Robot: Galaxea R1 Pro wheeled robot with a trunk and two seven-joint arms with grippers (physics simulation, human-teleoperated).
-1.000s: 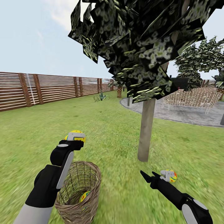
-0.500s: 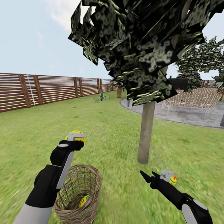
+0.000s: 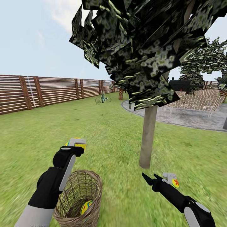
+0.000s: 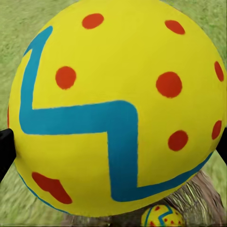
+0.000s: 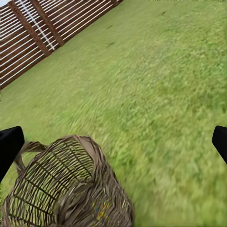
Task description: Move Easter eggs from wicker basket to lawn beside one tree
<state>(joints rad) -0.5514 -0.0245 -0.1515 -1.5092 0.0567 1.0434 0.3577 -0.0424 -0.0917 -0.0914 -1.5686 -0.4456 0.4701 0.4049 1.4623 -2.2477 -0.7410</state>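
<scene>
A slatted wooden fence [image 3: 47, 91] is seen along the far edge of the lawn [image 3: 113, 138], and a grey paved patio [image 3: 186, 116] with pale woven seats [image 3: 198, 99] lies to the right behind the tree [image 3: 148, 135]. The tree's pale trunk stands on the grass ahead, between the two arms and nearer the right one, with its dark blocky crown hanging low over the scene. Nothing is seen lying on the grass between the grippers and the trunk.

The wicker basket [image 3: 78, 198] is placed on the lawn directly beneath the left forearm, and one Easter egg [image 3: 85, 207] is seen inside it. The left gripper [image 3: 76, 145] is closed around a second egg [image 4: 116, 106], yellow with a blue zigzag and red dots, which is held above and just beyond the basket rim. The right gripper [image 3: 161, 180] is spread wide with nothing between its fingers, and a third egg [image 3: 174, 183] lies on the grass just beside it, near the foot of the trunk.

The left arm is extended forward and raised over the basket; the right arm is reached low toward the ground, angled inward
</scene>
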